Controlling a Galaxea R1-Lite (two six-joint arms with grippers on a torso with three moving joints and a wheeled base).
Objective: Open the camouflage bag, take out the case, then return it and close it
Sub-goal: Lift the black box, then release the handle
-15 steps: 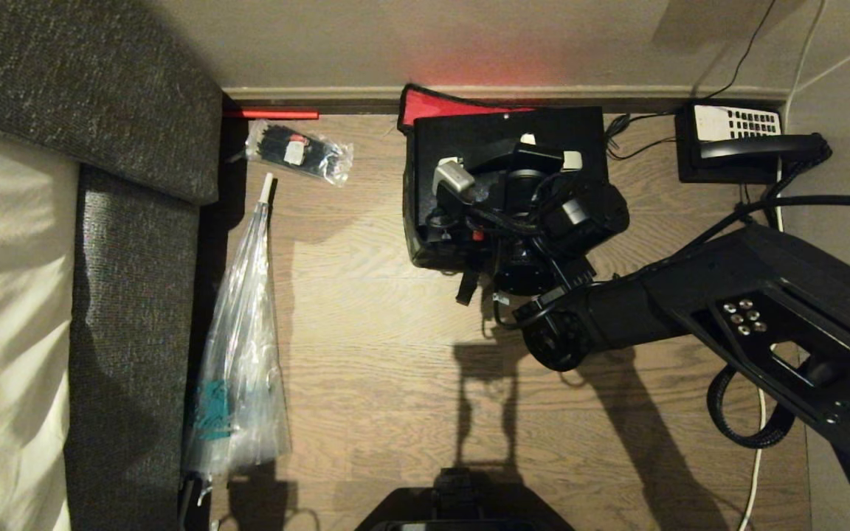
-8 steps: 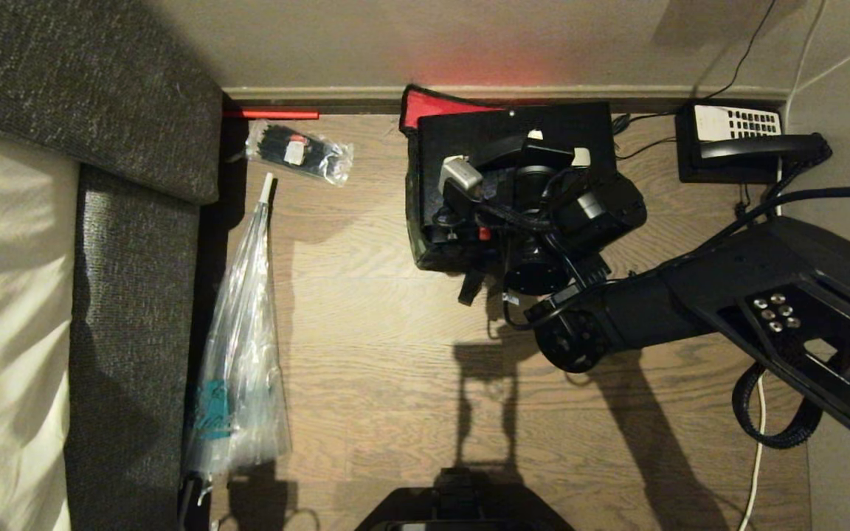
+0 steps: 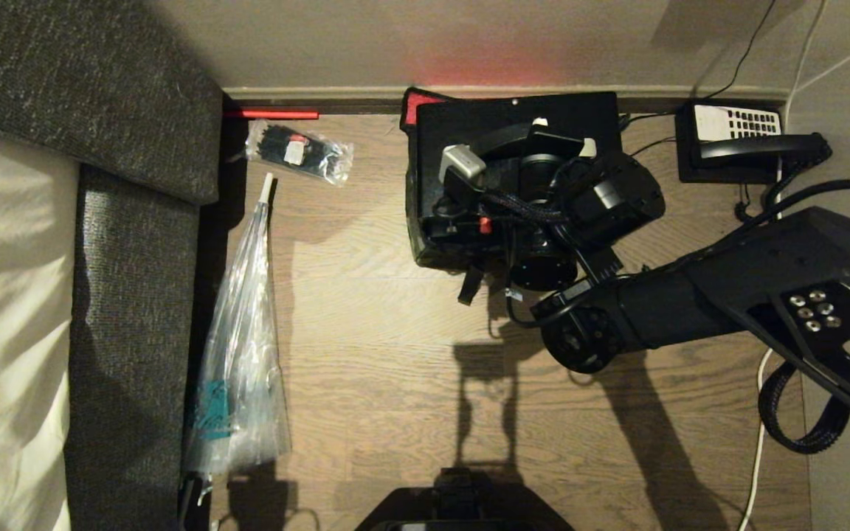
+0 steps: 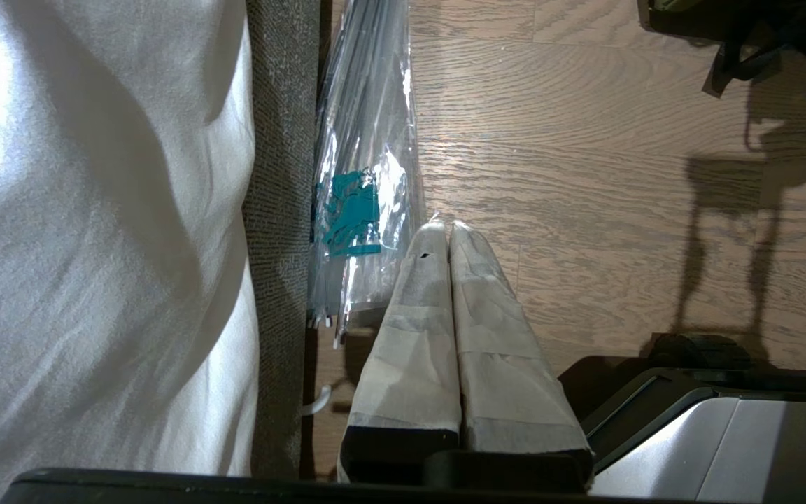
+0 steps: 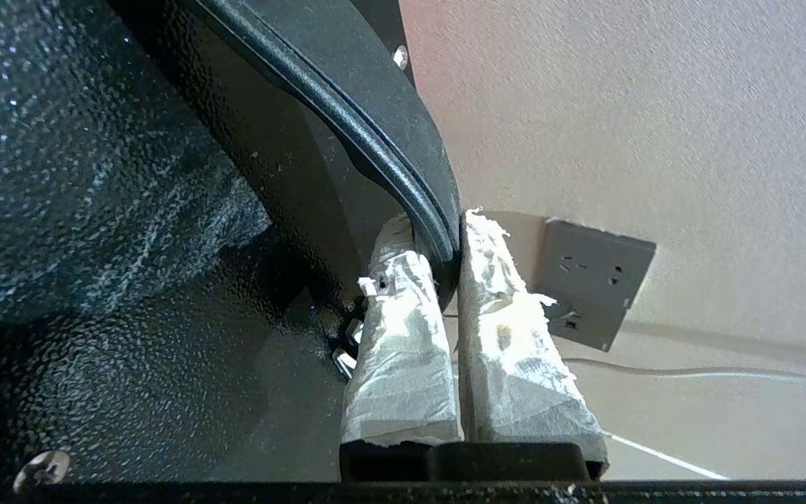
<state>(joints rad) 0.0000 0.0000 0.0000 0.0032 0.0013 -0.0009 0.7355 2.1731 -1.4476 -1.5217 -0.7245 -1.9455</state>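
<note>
Above camouflage bag (image 3: 425,243), case (image 5: 130,210) handle clamped by right claw (image 5: 448,252); lift to be kept vertical, clear of bag walls. Left claw (image 4: 450,231) clenched empty, parked.

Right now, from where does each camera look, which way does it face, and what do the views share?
Head view: high up, facing down at the wooden floor and the camouflage bag by the wall; the right arm shows.
Left wrist view: above the floor, facing down at it; left gripper shows, jaws shut and empty.
Right wrist view: above the bag, facing the wall socket; right gripper shows, jaws shut on the handle of the case.
Shared: head and left wrist views both show the long clear plastic umbrella.
</note>
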